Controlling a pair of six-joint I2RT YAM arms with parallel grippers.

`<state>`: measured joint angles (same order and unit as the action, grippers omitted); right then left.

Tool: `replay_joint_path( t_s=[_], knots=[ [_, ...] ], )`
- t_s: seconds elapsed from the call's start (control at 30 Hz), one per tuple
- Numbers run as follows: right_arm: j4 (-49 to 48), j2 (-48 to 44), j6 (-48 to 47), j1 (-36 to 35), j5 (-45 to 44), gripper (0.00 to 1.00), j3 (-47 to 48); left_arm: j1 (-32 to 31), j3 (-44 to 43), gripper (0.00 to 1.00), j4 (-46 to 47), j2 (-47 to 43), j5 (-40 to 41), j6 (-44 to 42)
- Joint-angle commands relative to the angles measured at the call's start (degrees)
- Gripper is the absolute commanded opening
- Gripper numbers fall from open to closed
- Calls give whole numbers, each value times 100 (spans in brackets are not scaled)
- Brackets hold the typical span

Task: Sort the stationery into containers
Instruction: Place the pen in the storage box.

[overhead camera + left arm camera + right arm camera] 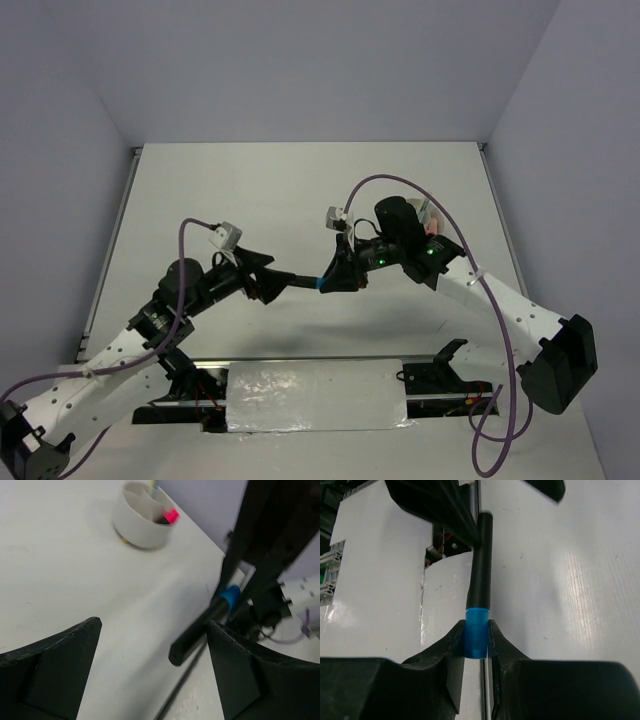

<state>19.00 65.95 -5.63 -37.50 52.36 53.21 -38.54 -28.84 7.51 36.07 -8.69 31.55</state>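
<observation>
My right gripper (476, 630) is shut on the blue cap of the black marker (481, 565) and holds it level above the table. In the top view the marker (300, 281) spans the gap between my right gripper (337, 279) and my left gripper (266, 284). My left gripper (154, 625) is wide open. The marker's black end (192, 639) reaches in between its fingers, close to the right one. The round white tub (142, 522) stands far off on the table with a pink-ended highlighter (171, 516) and thin pens in it. In the top view the tub (431, 222) is mostly hidden behind my right arm.
The white table (300, 190) is walled at the back and both sides. A white foil-covered block (315, 395) lies between the arm bases at the near edge. Purple cables (500, 400) loop off both arms.
</observation>
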Motion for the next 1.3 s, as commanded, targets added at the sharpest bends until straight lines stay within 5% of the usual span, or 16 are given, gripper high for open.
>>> replay_joint_path(
  t_s=[0.0,0.5,0.77,0.9,1.07,1.2,1.27],
  knots=[
    [226,-154,53,-47,503,0,207,-22,326,98,1453,92,-1290,-281],
    [262,-127,71,-135,221,0,436,-22,414,73,2545,382,-3077,70],
    [455,-372,-114,-100,346,0,445,-22,397,72,2228,471,-2770,-202],
    [341,-390,-61,-4,328,0,436,-39,379,49,2317,514,-2928,-149],
    [420,-329,-105,41,442,0,550,-74,344,41,2229,576,-2884,-202],
    [447,-267,-132,32,494,0,576,-74,256,8,2150,646,-2849,-202],
    [272,-328,-62,41,512,6,506,-83,177,0,2088,699,-2832,-193]
  ],
)
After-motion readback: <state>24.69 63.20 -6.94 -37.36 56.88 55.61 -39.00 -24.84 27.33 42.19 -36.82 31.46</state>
